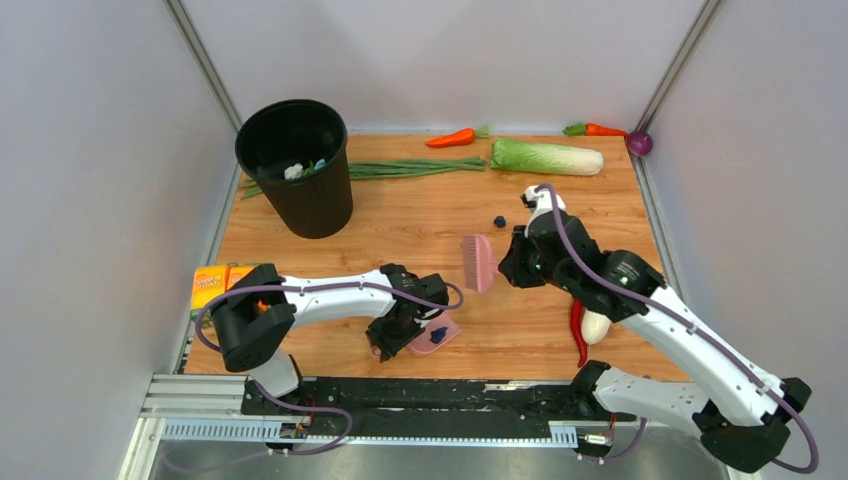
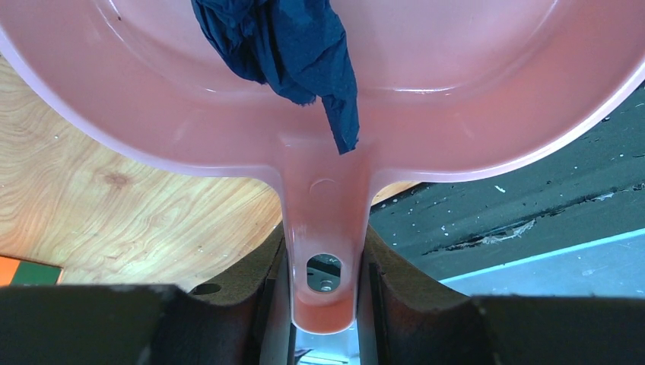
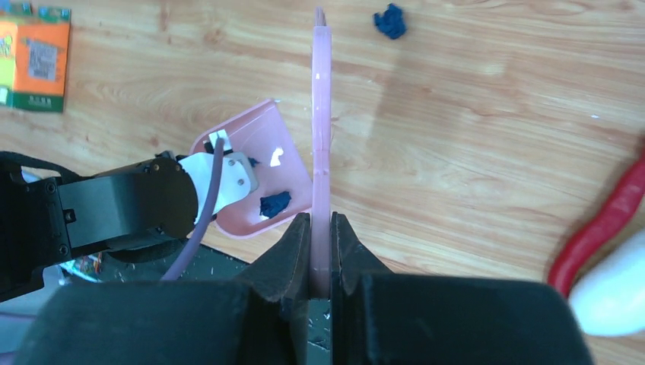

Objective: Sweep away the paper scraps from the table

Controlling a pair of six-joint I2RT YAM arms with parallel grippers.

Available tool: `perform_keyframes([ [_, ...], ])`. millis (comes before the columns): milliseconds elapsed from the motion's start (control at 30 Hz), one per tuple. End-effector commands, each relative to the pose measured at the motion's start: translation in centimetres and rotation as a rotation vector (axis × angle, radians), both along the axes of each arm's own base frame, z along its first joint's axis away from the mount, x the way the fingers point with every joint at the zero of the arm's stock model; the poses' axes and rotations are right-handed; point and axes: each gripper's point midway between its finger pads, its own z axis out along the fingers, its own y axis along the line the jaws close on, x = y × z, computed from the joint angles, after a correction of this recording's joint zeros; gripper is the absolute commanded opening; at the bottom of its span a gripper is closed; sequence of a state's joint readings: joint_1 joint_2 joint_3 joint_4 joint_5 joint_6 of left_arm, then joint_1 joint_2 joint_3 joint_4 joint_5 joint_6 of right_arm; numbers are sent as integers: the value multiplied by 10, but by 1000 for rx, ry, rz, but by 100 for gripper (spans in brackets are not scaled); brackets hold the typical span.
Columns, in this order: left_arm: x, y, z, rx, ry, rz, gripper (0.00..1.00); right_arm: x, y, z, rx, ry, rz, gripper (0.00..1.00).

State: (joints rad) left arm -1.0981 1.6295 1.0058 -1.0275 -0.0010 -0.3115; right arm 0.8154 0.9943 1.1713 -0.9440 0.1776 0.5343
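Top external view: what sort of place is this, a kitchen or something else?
Probably a robot test booth, not a kitchen: plain grey walls box in a wood-grain table, the left arm and right arm are mounted on a metal rail, and a napa cabbage lies loose.

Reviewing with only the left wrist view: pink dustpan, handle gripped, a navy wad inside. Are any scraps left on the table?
Observer: Yes, two paper scraps lie on the table, past the brush from your dustpan.
Reviewer: Who holds the brush?
Observer: The right end effector is shut on its handle.
Reviewer: And the bin?
Observer: The black bin stands far left, white and light-blue trash inside.
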Motion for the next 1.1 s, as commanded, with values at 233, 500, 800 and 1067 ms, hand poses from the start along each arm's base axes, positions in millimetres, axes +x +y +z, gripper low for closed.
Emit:
perform_keyframes([
  [233, 11, -4, 18, -62, -82, -2, 0, -5, -52, 36, 114, -115, -262, 0],
  [500, 17, 0, 41, -75, -150, 43, 0, -6, -60, 39, 112, -121, -300, 0],
  [800, 26, -6, 96, -147, -228, 90, 0, -4, -62, 34, 107, -107, -331, 0],
  [1067, 43, -10, 132, -214, -269, 187, 0, -3, -59, 39, 129, -105, -341, 0],
])
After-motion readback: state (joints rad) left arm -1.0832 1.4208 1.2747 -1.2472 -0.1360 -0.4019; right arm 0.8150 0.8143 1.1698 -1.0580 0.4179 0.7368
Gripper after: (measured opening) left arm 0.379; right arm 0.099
